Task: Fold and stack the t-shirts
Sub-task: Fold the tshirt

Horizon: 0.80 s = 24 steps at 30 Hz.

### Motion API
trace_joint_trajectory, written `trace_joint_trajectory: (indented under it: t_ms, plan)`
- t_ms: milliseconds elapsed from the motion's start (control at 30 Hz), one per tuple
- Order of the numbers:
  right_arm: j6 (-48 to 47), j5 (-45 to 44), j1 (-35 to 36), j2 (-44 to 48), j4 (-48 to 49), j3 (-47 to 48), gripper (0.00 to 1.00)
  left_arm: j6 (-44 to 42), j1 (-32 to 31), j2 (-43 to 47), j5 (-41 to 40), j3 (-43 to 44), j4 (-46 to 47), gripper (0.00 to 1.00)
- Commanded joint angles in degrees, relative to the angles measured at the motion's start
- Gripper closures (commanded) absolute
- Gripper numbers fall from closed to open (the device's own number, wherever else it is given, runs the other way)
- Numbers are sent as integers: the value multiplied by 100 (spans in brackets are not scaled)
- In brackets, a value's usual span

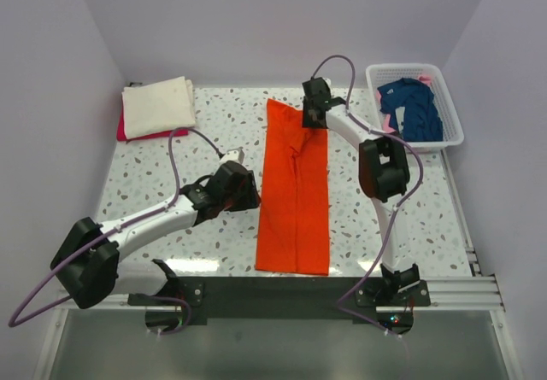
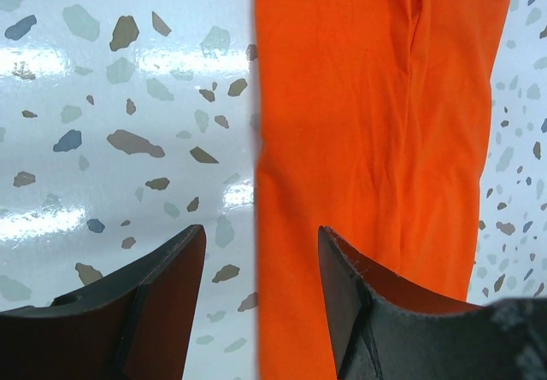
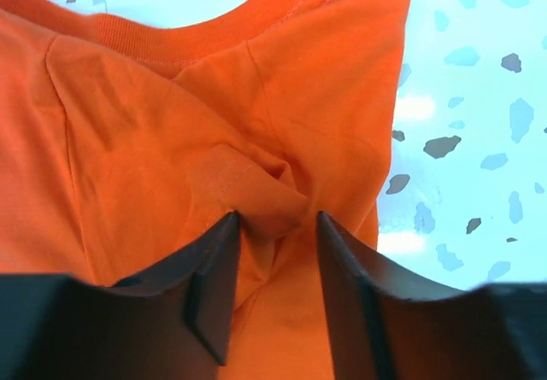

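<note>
**Orange strip, ready for the crosswise fold**

The orange t-shirt (image 1: 295, 192) lies as a long narrow strip down the middle of the bench (image 1: 145, 175), collar toward the far edge and hem at the near edge. The right claw (image 3: 273, 226) is closing around a ridge of cloth just below the collar. The left claw (image 2: 261, 243) hangs spread over the strip's left edge at mid-length. For a clean fold, the left should probably pin the crease line while the right carries the collar level toward the hem.
</note>
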<state>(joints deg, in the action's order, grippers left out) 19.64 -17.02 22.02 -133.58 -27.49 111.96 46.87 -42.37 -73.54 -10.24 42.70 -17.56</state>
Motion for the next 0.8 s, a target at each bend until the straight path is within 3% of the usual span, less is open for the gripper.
trace_joint_trajectory:
  t_ms: [0, 167, 267, 767]
  plan:
    - [172, 40, -49, -19, 296, 203, 58, -161, 53, -11, 92, -51, 209, 40]
    - [181, 137, -58, 15, 261, 230, 86, -222, 97, -64, 145, -60, 253, 40]
    - [181, 85, -58, 235, 436, -77, 94, -240, 106, -82, 171, -77, 297, 40]
    - [137, -188, -58, 1167, 867, -1123, 96, -258, 124, -135, 277, -244, 429, 40]
